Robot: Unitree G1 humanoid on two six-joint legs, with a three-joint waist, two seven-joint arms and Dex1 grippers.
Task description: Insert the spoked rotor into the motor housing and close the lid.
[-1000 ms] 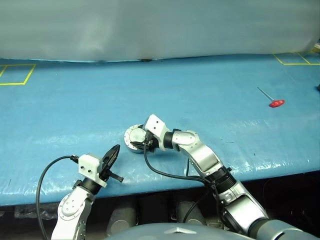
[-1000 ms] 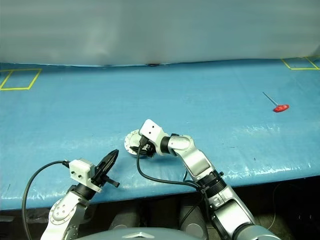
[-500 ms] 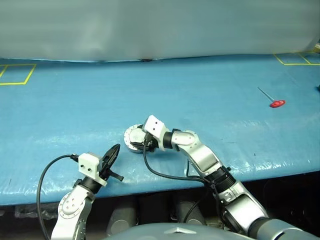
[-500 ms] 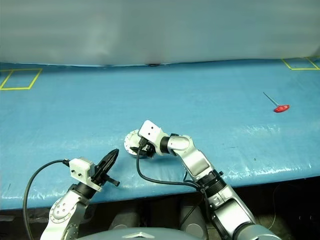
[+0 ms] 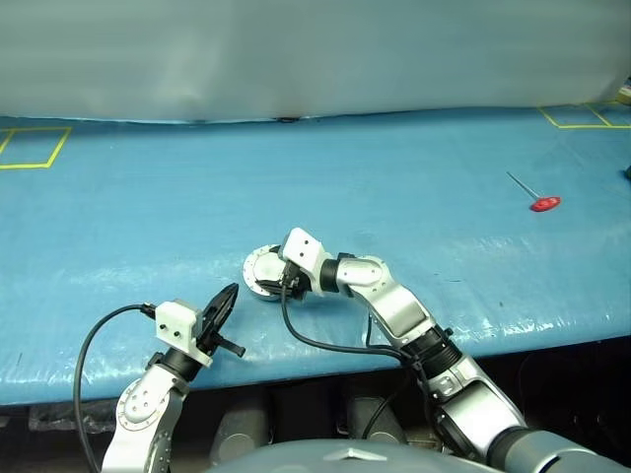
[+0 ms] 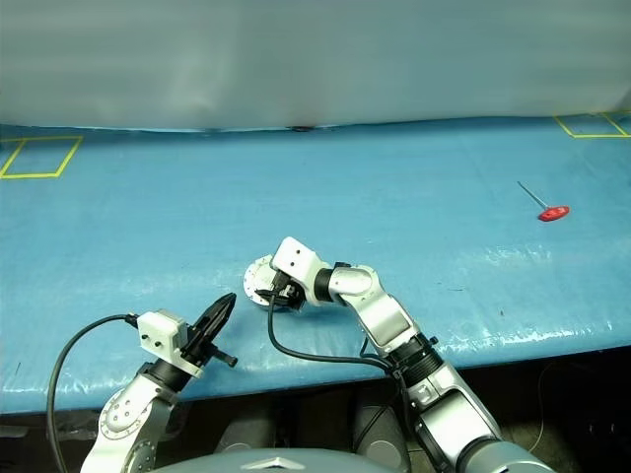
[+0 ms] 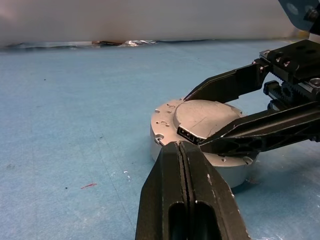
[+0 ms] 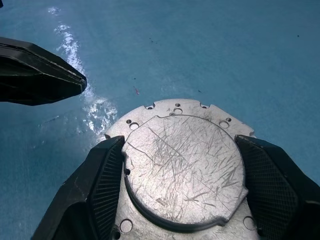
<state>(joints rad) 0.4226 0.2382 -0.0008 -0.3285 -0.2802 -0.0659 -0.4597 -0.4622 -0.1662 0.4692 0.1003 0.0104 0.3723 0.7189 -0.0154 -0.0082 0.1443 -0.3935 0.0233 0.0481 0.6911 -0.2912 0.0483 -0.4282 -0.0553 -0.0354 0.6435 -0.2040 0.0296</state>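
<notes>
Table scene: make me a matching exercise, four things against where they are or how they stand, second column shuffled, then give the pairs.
Things:
1. lid
2. left gripper
3. right gripper
4. red-handled tool

Place or state:
A. far off on the robot's right side of the blue table
B. fingers pressed together, holding nothing, near the front edge
C. silvery, scratched, lying on top of the motor housing
D. black fingers spread wide, one on each side of the round cover

Pairs: 1-C, 2-B, 3-D, 4-A
</notes>
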